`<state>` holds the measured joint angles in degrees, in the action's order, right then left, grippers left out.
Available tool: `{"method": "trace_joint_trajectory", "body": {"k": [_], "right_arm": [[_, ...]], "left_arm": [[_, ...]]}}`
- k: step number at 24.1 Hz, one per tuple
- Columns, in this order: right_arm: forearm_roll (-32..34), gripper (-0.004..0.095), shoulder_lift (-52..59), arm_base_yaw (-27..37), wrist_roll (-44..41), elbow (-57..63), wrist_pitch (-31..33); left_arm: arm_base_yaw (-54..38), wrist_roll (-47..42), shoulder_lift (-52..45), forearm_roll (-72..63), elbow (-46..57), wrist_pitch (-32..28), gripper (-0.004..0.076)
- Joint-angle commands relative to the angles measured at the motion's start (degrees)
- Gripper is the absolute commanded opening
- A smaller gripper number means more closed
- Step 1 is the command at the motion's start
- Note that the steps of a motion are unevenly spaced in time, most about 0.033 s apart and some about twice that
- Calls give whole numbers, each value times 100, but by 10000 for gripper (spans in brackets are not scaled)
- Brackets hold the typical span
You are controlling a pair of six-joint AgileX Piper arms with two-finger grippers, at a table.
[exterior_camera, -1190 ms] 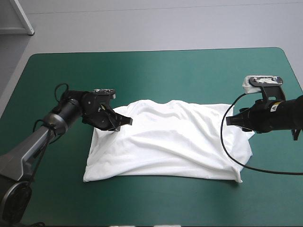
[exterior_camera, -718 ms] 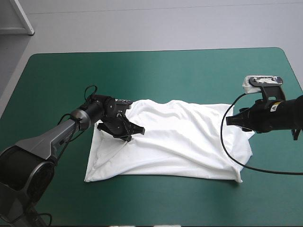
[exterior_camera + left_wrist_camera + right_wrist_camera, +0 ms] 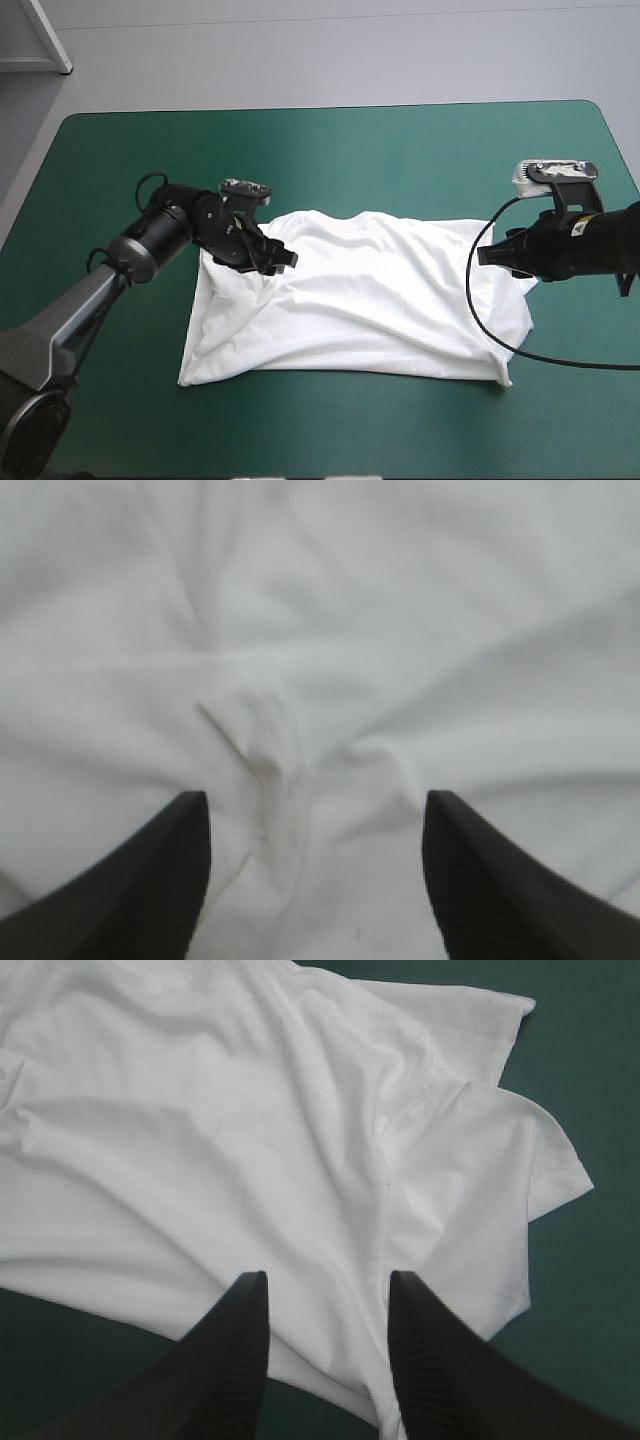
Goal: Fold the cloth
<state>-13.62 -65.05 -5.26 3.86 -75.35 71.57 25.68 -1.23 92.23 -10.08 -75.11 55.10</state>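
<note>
The white T-shirt [image 3: 380, 300] lies spread and wrinkled across the middle of the table, its long side running left to right. My left gripper [image 3: 283, 262] sits low over the shirt's far left part. In the left wrist view, that gripper [image 3: 318, 805] stands open, with a small pinched ridge of the T-shirt [image 3: 255, 740] between the black fingers. My right gripper [image 3: 485, 255] hovers at the shirt's right edge. In the right wrist view, it [image 3: 327, 1285] is open with the fingers apart over the T-shirt [image 3: 250, 1140], near a sleeve [image 3: 540, 1160].
The teal-green cover [image 3: 330, 150] shows on every side of the shirt, with the widest band toward the table's left edge. The shirt's near edge lies a short way in from the table's front edge.
The left gripper, earlier shut on the shirt's left part, pushed toward the middle, drew back a little and opened, leaving a pinched ridge. The right arm has not moved.
</note>
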Motion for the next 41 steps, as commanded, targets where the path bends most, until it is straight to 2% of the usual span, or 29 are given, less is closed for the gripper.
{"method": "trace_joint_trajectory", "body": {"k": [1,4,8,11,14,16,21,32,37,41], "right_arm": [[61,366,82,4,51,-189,-22],[207,366,52,4,24,-150,-22],[1246,384,-386,88,-197,132,-42],[715,465,-1122,497,-69,152,-423],[604,501,-1878,883,-37,152,-287],[472,516,-2231,1028,-7,152,-466],[862,516,-2778,1037,-4,152,-986],[991,515,-3326,1037,15,152,-1330],[1008,474,-3451,1037,4,152,-1385],[741,354,-3513,1037,4,152,-1350]], "left_arm": [[16,-122,-505,253,-558,199,424],[6,-352,-583,495,-828,587,424],[6,-373,-1016,1127,-888,886,424],[6,-469,-1266,1522,-888,1240,424],[6,-484,-1416,1522,-888,1417,424],[6,-484,-1496,1499,-888,1417,424],[6,-484,-1560,1445,-875,1484,424],[6,-484,-1560,1445,-875,1474,424],[6,-484,-1560,1430,-875,1474,424],[6,-484,-1560,1430,-875,1474,424]]}}
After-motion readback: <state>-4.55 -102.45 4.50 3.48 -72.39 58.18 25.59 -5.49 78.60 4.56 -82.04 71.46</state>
